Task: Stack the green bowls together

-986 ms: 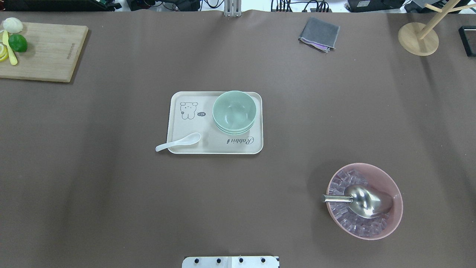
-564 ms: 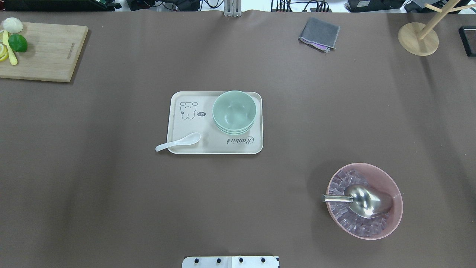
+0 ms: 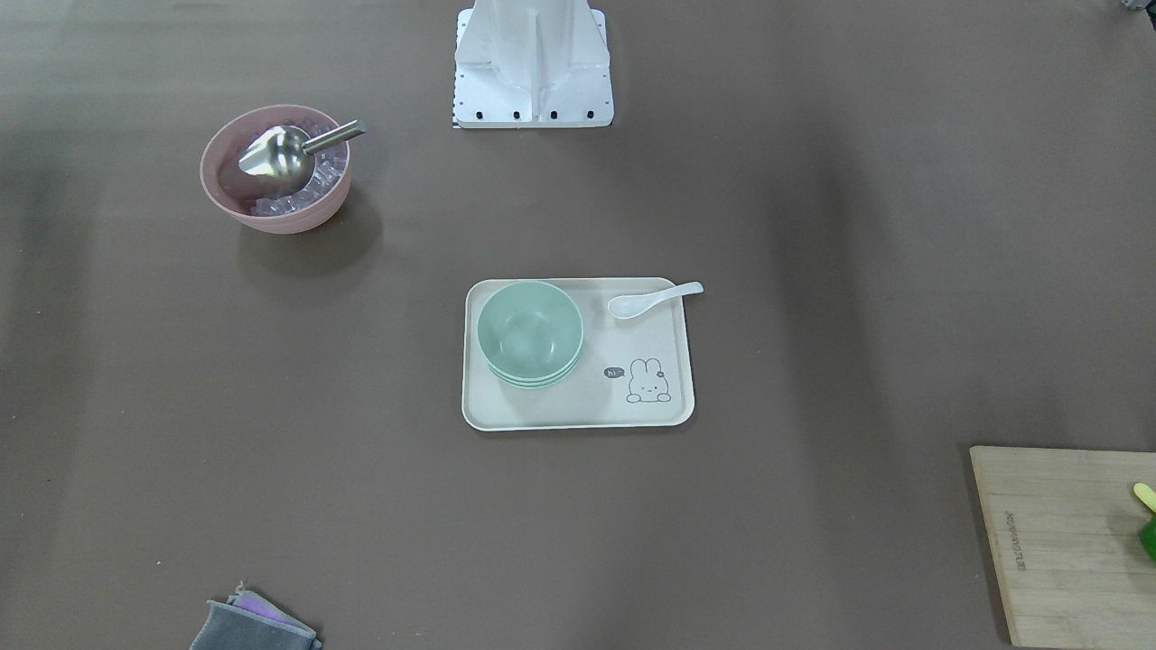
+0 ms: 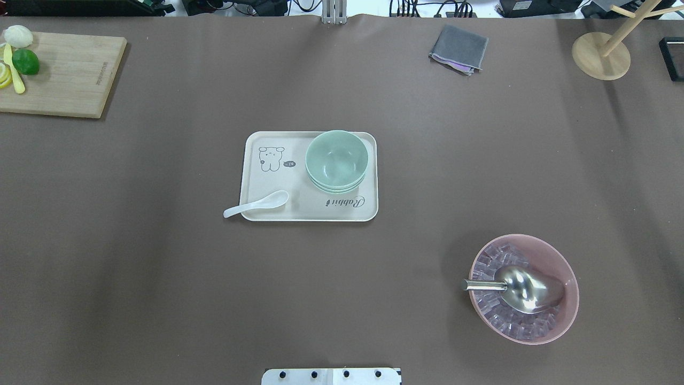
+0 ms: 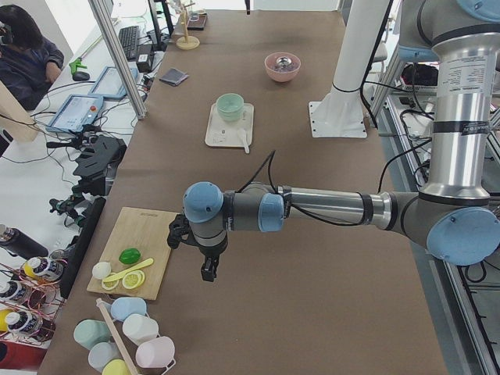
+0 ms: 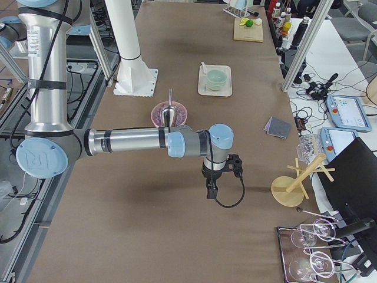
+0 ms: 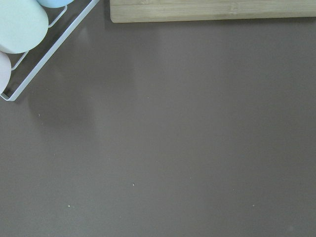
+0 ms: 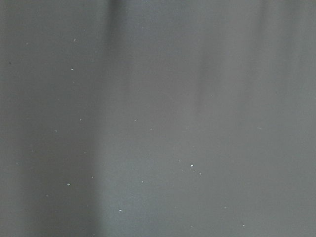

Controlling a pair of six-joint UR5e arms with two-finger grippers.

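Observation:
The pale mint-green bowls sit nested in one stack on the right part of a beige tray at the table's middle. The stack also shows in the front-facing view, the left side view and the right side view. My left gripper hangs over the table's left end, near a cutting board. My right gripper hangs over the table's right end. Both are far from the bowls and show only in the side views, so I cannot tell if they are open or shut.
A white spoon lies on the tray's front left corner. A pink bowl with ice and a metal scoop stands front right. A cutting board with fruit, a grey cloth and a wooden stand lie at the back.

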